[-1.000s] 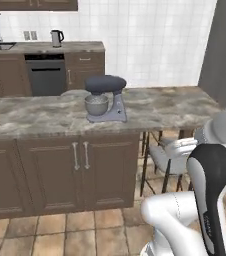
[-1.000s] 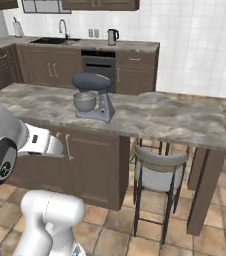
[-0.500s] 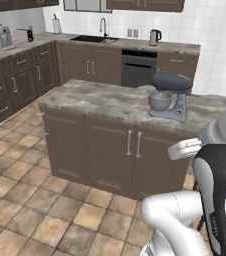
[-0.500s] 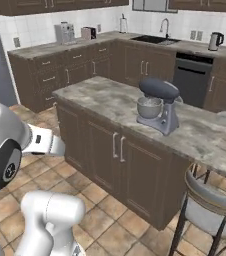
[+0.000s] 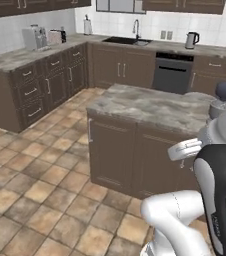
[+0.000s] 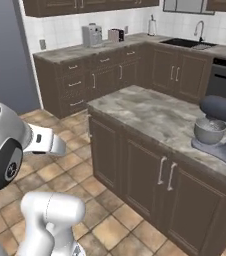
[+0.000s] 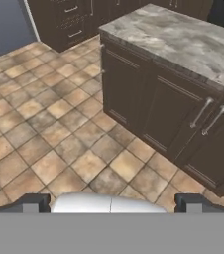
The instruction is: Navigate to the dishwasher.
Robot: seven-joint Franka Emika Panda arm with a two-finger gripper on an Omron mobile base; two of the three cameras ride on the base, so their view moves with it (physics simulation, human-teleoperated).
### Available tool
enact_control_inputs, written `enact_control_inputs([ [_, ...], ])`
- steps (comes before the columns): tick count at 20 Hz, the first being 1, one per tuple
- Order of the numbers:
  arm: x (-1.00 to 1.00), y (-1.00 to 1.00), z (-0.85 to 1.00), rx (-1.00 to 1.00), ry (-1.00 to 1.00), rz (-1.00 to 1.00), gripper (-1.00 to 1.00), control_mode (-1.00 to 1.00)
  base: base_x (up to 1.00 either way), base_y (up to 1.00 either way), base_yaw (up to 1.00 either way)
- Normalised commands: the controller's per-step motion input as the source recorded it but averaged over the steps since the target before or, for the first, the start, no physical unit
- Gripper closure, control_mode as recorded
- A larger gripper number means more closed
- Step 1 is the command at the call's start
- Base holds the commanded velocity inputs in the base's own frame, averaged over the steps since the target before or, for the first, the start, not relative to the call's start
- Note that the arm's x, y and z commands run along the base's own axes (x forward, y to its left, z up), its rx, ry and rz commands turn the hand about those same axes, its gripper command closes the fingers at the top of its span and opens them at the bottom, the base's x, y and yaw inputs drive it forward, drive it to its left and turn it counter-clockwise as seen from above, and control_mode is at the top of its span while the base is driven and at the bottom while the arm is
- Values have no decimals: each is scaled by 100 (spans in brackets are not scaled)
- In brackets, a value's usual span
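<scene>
Pincer is spreading wide, holding nothing, over the floor. Dishwasher is standing far away against the back wall, behind the island tabletop. It is looking heavy and stiff; its black bar handle is the place to grab.

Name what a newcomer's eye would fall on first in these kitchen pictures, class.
The marble-topped island fills the middle, with a grey stand mixer on top. Behind it, under the back counter right of the sink, sits the dark dishwasher. Tan floor tiles spread to the left.
</scene>
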Motion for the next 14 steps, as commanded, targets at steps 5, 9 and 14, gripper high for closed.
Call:
enact_control_inputs([
  [5, 0, 0, 0, 0, 0, 0, -100, 100, 100, 100, 0],
  [9, 0, 0, 0, 0, 0, 0, -100, 100, 100, 89, -6],
  [14, 0, 0, 0, 0, 0, 0, -100, 100, 100, 88, -11],
])
